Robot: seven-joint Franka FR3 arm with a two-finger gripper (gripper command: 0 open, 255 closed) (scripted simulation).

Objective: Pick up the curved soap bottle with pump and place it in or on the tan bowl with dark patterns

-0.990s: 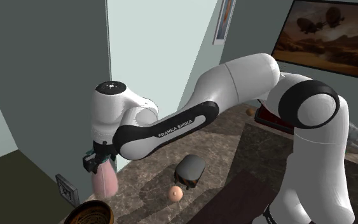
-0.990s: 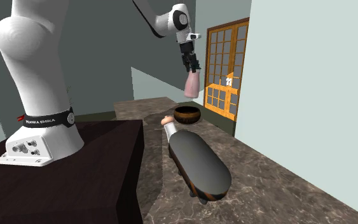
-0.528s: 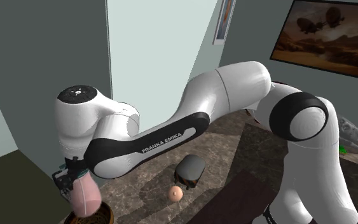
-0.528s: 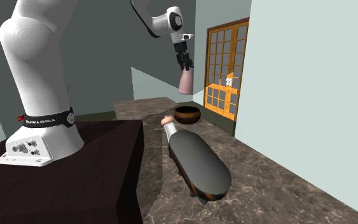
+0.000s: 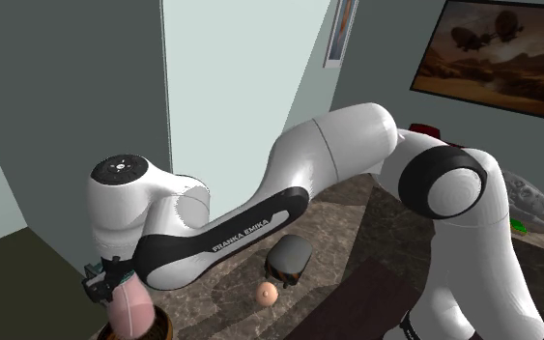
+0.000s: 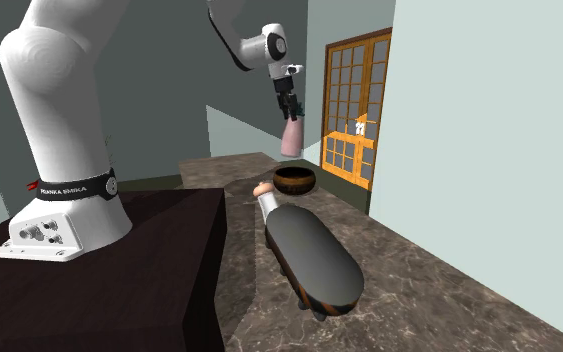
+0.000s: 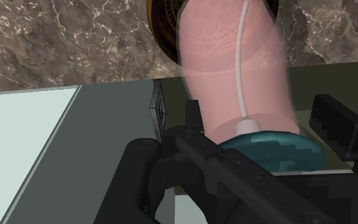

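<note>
The black fingers (image 7: 333,121) are clamped on the neck of the soap bottle (image 7: 234,70), one on each side of its teal collar (image 7: 269,151), so the bottle hangs from them with its base pointing away from the hand. The bottle's body is a translucent pink, curved, with a thin white tube (image 7: 241,57) running down inside it.

Past the bottle's base, the wrist view shows the patterned rim of the bowl (image 7: 161,25) on the brown marble worktop (image 7: 63,44). In the second exterior view the fingers (image 6: 287,100) hold the bottle (image 6: 291,135) in the air above the bowl (image 6: 294,179), with a clear gap between the two. In the shoulder view the fingers (image 5: 100,285) and bottle (image 5: 131,307) sit low at the view's lower left, and the bottle overlaps the bowl's rim (image 5: 161,325).

Nearer the stand (image 6: 119,270), a long dark oval object (image 6: 314,255) lies on the worktop (image 6: 439,290), with a small peach knob (image 6: 261,188) at the end toward the bowl. Behind the bowl stands an orange-framed glazed door (image 6: 354,105). A brown landscape painting (image 5: 497,53) hangs on the wall at the shoulder view's upper right.
</note>
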